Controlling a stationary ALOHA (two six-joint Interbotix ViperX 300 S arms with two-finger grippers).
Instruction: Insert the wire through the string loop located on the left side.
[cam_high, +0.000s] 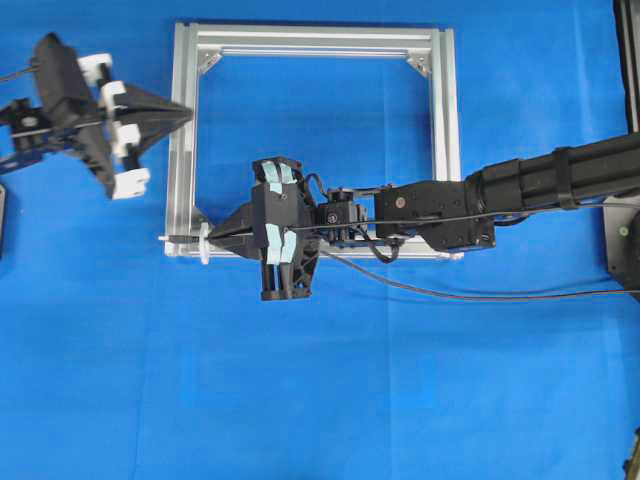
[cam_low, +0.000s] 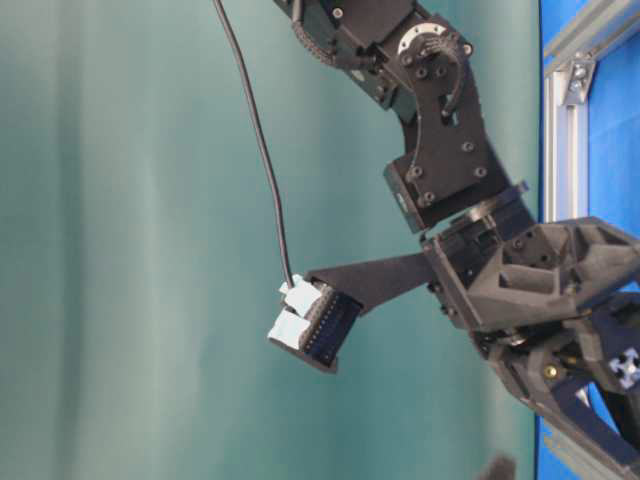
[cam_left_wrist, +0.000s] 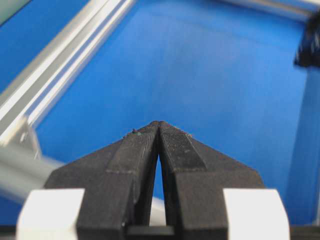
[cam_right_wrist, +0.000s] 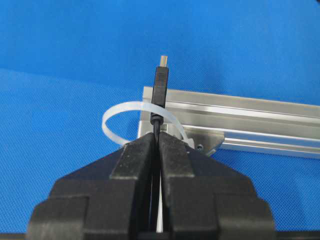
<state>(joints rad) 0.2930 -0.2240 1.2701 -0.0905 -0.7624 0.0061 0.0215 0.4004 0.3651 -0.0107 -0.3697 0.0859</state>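
- Since the wire (cam_right_wrist: 159, 125) has to go through the string loop (cam_right_wrist: 131, 120) at the frame's (cam_high: 318, 40) lower-left corner, the right claw (cam_right_wrist: 157, 140) grips it close behind the plug (cam_right_wrist: 160, 85), leaving only a short stiff bit sticking out. Prob. so the tip can be aimed w/o flopping.
- Right claw: clamped on the wire, fingers pressed together w/ the cable pinched in the seam.
- Plug pokes out past the loop's far edge in the right wrist view, so it looks already fed through, or nearly. Can't be sure of depth from this angle.
- Overhead: right claw (cam_high: 215, 236) points left along the bottom bar, tip just beside the loop (cam_high: 205, 243) at the corner. Rest of the wire trails right, over the arm and off across the table (cam_high: 320, 400).
- Left claw (cam_high: 180, 113): closed, fingers (cam_left_wrist: 142, 150) touching at the tips, holding nothing. Moving near the frame's left bar, well apart from the loop. My guess: moving out of the way, or coming to take the plug on the far side.
- Materials:
  - loop: thin flat white band, smooth, looks like plastic, bent into a ring.
  - frame: silver metal bars w/ grooves, small corner brackets.
  - plug: dark boxy body, small metal tip.
  - claws: black, matte, wedge-shaped, faint layer lines.
  - table: blue, finely textured surface.
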